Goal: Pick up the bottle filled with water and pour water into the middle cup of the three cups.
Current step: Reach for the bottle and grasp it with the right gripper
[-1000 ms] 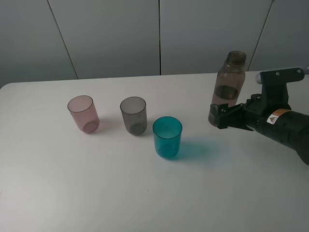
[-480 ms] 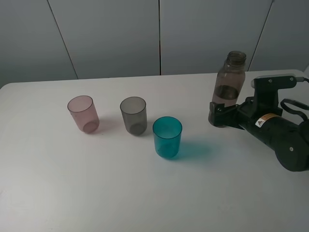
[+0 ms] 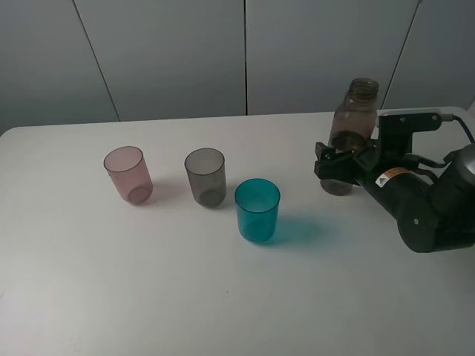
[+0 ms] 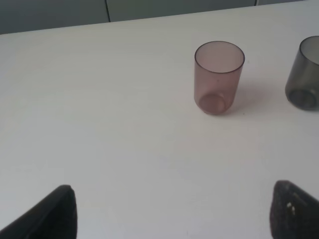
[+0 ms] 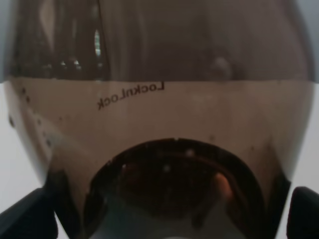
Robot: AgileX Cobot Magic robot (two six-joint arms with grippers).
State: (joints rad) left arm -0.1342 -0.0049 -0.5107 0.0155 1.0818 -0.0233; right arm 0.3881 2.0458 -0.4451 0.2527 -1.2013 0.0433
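Note:
The bottle stands upright at the right back of the table, smoky brown, uncapped, part full. It fills the right wrist view. My right gripper is open, with a jaw on each side of the bottle's lower body; its fingertips show at the bottle's edges. The three cups stand in a row: pink cup, grey middle cup, teal cup. My left gripper is open and empty, short of the pink cup and grey cup. It is out of the exterior view.
The white table ends at a grey panelled wall behind. The right arm's black body lies over the table's right side, to the right of the teal cup.
My right gripper has moved forward and leftward, from just in front of the bottle to around its lower body. The bottle and the cups have not moved.

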